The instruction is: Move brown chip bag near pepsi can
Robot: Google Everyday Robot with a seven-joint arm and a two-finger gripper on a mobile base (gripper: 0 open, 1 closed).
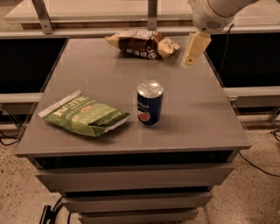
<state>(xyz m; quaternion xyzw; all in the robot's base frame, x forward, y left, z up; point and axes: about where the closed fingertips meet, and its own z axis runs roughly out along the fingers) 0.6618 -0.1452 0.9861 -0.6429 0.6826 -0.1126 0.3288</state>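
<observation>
A: Looking for the brown chip bag (142,43) here. Anywhere close to the pepsi can (149,103)?

B: Nope. Lying flat at the far edge of the grey table (197,127), all crinkled, cream ends pointing left and right. Well apart from the pepsi can, which stands upright nearer the front, a bit right of centre, with the round logo facing the camera.

A: And the gripper (192,53)?

B: Hanging in the air just right of the brown chip bag, over the far right part of the table, tilted down and to the left. Near the bag's right end but not touching it. Wide or narrow? Honestly can't tell from this angle. Attached to a white arm (214,13) up in the top right corner.

A: Anything else on there?

B: Green chip bag (84,114) lying flat at front left, just beside the can with a small gap between. Drawers (131,179) stacked under the tabletop, speckled floor (258,197) below.
</observation>
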